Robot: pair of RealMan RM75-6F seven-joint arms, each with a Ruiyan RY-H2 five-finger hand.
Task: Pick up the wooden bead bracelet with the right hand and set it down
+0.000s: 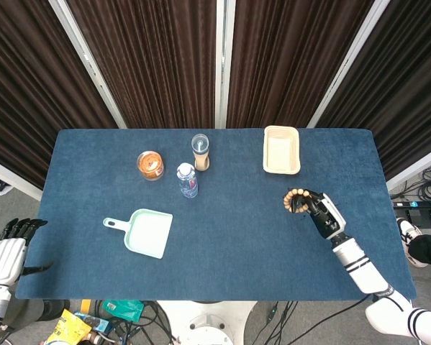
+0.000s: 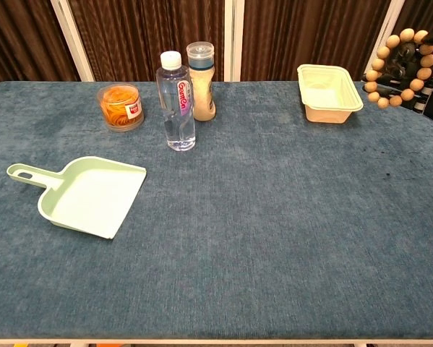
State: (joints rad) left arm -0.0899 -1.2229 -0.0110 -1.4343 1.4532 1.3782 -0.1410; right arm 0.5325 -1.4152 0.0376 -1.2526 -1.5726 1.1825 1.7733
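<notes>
1. The right hand (image 2: 411, 59) sits at the upper right edge of the chest view, mostly cut off by the frame; only dark fingers show behind the wooden bead bracelet (image 2: 398, 68).
2. In the head view the bracelet's (image 1: 295, 198) beads nearest the palm are hidden by the hand's (image 1: 321, 213) fingers.
3. The left hand (image 1: 6, 251) lies at the lower left edge of the head view, its forearm cut off.
4. The label of the water bottle (image 1: 188, 180) is too small to read from above.
</notes>
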